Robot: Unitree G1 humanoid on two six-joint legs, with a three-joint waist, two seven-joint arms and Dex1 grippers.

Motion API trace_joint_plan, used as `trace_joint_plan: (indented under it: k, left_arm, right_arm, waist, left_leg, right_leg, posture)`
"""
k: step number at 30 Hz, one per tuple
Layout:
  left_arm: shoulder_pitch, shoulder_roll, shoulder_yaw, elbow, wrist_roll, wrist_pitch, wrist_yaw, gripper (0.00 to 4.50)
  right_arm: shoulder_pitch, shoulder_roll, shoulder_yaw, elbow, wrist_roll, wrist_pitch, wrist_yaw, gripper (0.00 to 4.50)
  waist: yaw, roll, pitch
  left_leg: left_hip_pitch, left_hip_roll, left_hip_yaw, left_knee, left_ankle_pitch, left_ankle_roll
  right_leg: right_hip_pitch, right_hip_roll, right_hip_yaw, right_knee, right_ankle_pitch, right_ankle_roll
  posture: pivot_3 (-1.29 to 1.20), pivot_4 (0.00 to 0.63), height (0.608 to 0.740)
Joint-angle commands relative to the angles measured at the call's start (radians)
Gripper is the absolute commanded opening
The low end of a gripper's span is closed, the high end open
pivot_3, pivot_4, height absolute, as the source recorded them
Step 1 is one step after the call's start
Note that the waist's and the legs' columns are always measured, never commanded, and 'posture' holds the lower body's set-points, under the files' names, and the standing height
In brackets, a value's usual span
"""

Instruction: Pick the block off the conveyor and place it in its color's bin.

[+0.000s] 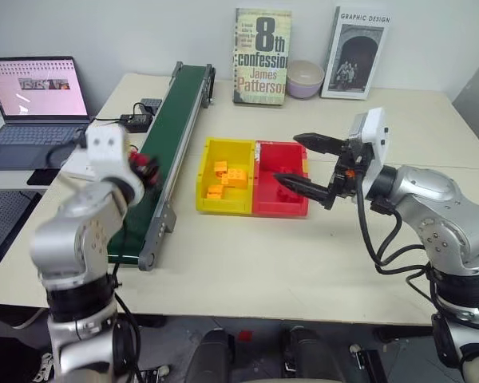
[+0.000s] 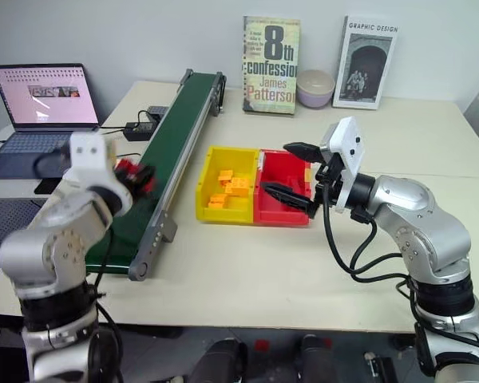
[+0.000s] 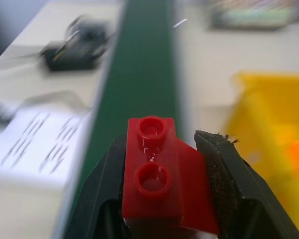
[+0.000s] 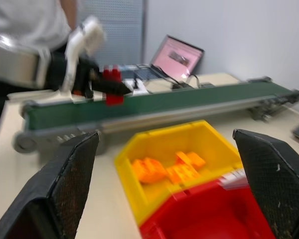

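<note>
My left gripper (image 1: 148, 169) is shut on the small red block (image 3: 152, 169), which has two studs on top, and holds it just above the near part of the dark green conveyor (image 1: 180, 104). In the right wrist view the block (image 4: 112, 84) hangs over the belt. The red bin (image 1: 281, 209) stands on the table to the right of the conveyor, touching a yellow bin (image 1: 223, 206). My right gripper (image 1: 287, 157) is open, pointing left, and hovers over the red bin with nothing between its fingers.
The yellow bin holds several orange blocks (image 1: 226, 179). A laptop (image 1: 36, 92) sits at the far left, with a black adapter (image 1: 136, 121) and cables beside the conveyor. Two books (image 1: 261, 56) and a bowl (image 1: 305, 78) stand at the back wall.
</note>
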Motion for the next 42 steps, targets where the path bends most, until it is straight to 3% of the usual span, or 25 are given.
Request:
trace_joint_plan:
  k: [1, 6, 11, 13, 22, 25, 29, 33, 37, 42]
  left_arm:
    - [-0.169, 0.028, -0.201, 0.18, -0.022, -0.151, -0.279, 1.52]
    - [-0.38, -0.048, -0.42, 0.537, 0.098, -0.443, -0.501, 1.52]
    - [-0.51, -0.135, -0.515, 0.879, 0.2, -0.696, -0.652, 1.52]
    - [-0.546, -0.162, -0.536, 0.993, 0.236, -0.778, -0.694, 2.23]
    - [-0.614, -0.204, -0.493, 1.183, 0.275, -0.919, -0.786, 3.92]
    - [-0.611, -0.167, -0.467, 1.165, 0.274, -0.912, -0.801, 4.46]
    - [-0.569, -0.08, -0.442, 1.063, 0.265, -0.869, -0.857, 4.46]
    - [-0.436, 0.142, -0.396, 0.825, 0.249, -0.764, -0.948, 4.46]
    - [-0.291, 0.302, -0.308, 0.578, 0.179, -0.613, -0.981, 4.46]
    - [-0.12, 0.418, -0.193, 0.339, 0.087, -0.433, -0.957, 4.46]
  right_arm:
    - [0.041, -0.031, -0.053, -0.108, -0.064, 0.068, -0.142, 4.5]
    - [0.113, -0.021, -0.081, -0.218, -0.077, 0.175, -0.269, 4.5]
    - [0.164, -0.001, -0.121, -0.297, -0.069, 0.237, -0.335, 4.5]
    - [0.186, 0.001, -0.136, -0.326, -0.068, 0.256, -0.349, 4.5]
    - [0.195, 0.002, -0.17, -0.344, -0.052, 0.286, -0.358, 4.5]
    - [0.173, -0.01, -0.154, -0.31, -0.047, 0.266, -0.328, 4.5]
    - [0.152, -0.038, -0.138, -0.274, -0.031, 0.237, -0.264, 4.5]
    - [0.086, -0.104, -0.102, -0.161, -0.018, 0.169, -0.099, 4.5]
    - [0.048, -0.154, -0.081, -0.062, -0.012, 0.102, 0.033, 4.5]
    - [0.02, -0.186, -0.047, 0.052, -0.041, 0.019, 0.147, 4.5]
  waist:
    - [0.006, 0.0, 0.0]
    - [0.005, 0.0, 0.0]
    - [-0.004, 0.0, 0.0]
    - [-0.009, 0.0, 0.0]
    - [-0.016, 0.0, 0.0]
    - [-0.018, 0.0, 0.0]
    - [-0.022, 0.0, 0.0]
    - [-0.04, 0.001, 0.0]
    - [-0.046, 0.001, 0.001]
    - [-0.032, 0.001, 0.001]
  left_leg:
    - [-0.001, -0.001, -0.001, 0.0, 0.0, 0.0]
    - [-0.002, -0.001, 0.002, -0.001, 0.0, 0.0]
    - [-0.002, 0.001, 0.001, -0.002, 0.0, 0.001]
    - [-0.002, 0.001, 0.001, -0.003, 0.0, 0.001]
    - [-0.003, 0.001, 0.0, -0.002, -0.001, 0.001]
    - [-0.003, 0.001, 0.0, -0.002, -0.001, 0.001]
    - [-0.002, 0.001, 0.0, -0.002, -0.001, 0.001]
    - [-0.001, 0.002, 0.001, -0.003, -0.001, 0.001]
    - [-0.001, 0.003, 0.0, -0.003, -0.001, 0.001]
    - [-0.002, 0.002, -0.002, -0.002, -0.001, 0.001]
  right_leg:
    - [0.0, -0.001, -0.001, -0.001, 0.0, 0.0]
    - [-0.002, -0.001, 0.001, -0.001, 0.0, 0.0]
    - [-0.003, 0.002, 0.0, -0.001, 0.0, 0.0]
    - [-0.003, 0.002, 0.0, -0.001, 0.0, 0.0]
    - [-0.003, 0.002, -0.001, -0.001, -0.001, 0.001]
    - [-0.003, 0.002, -0.001, 0.0, -0.001, 0.001]
    - [-0.003, 0.002, -0.001, 0.0, -0.001, 0.001]
    - [-0.004, 0.003, 0.0, 0.001, -0.001, 0.001]
    - [-0.004, 0.003, 0.0, 0.001, -0.001, 0.001]
    - [-0.002, 0.001, 0.0, 0.0, -0.001, 0.001]
  posture:
    - [0.0, 0.15, 0.74]
    - [0.0, 0.15, 0.74]
    - [0.0, 0.15, 0.74]
    - [0.0, 0.15, 0.74]
    - [0.0, 0.15, 0.74]
    - [0.0, 0.15, 0.74]
    - [0.0, 0.15, 0.74]
    - [0.0, 0.15, 0.74]
    - [0.0, 0.15, 0.74]
    - [0.0, 0.15, 0.74]
